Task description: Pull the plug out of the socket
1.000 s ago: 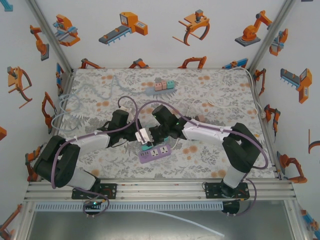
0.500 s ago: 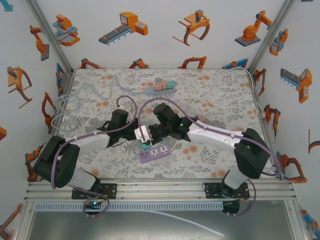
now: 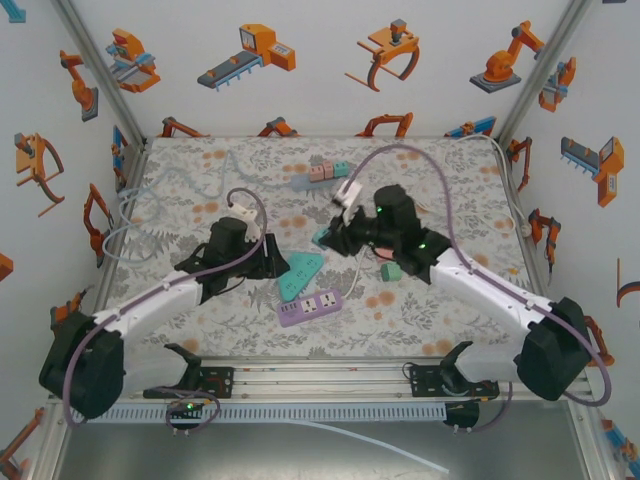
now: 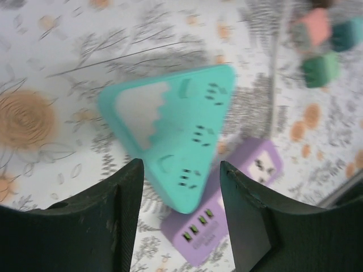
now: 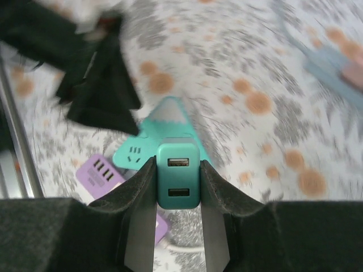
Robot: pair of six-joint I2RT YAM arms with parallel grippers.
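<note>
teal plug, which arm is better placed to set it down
Right. The right end effector is shut on the teal plug, clear of the triangular socket; the left end effector hangs open over that socket.

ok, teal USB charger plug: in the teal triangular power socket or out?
Out. Right gripper holds teal USB charger plug clear of teal triangular power socket, whose outlets show empty.

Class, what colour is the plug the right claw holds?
Teal plug; clearest in right wrist view.

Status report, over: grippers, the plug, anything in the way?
Right gripper shut on teal plug, held clear of teal socket. Left gripper open above socket. Purple power strip under socket's tip, not blocking.
</note>
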